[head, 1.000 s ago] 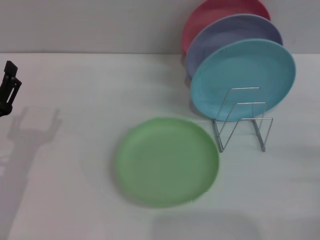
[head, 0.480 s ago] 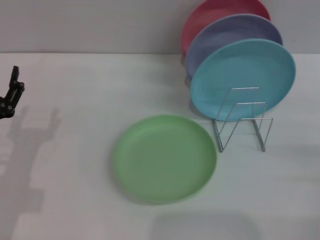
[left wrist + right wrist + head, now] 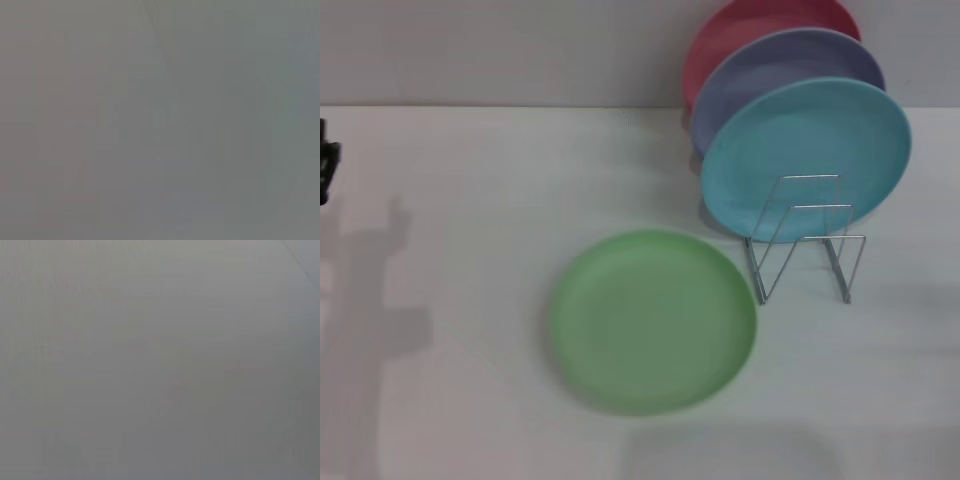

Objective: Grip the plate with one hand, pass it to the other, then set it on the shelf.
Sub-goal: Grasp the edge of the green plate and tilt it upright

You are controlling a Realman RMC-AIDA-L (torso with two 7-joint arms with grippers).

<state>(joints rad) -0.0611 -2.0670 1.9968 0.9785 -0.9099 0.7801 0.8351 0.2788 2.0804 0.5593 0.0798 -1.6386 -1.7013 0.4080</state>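
jaws on your left gripper point(image 3: 325, 170) can't be told, only its tip shows at the table's point(image 3: 470, 200) edge; green plate point(image 3: 653, 320) lies flat beside the shelf point(image 3: 807, 240).

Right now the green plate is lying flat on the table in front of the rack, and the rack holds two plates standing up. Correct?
Not quite. The head view shows three plates standing in the shelf: light blue, lavender and pink. The green plate does lie flat on the table beside it.
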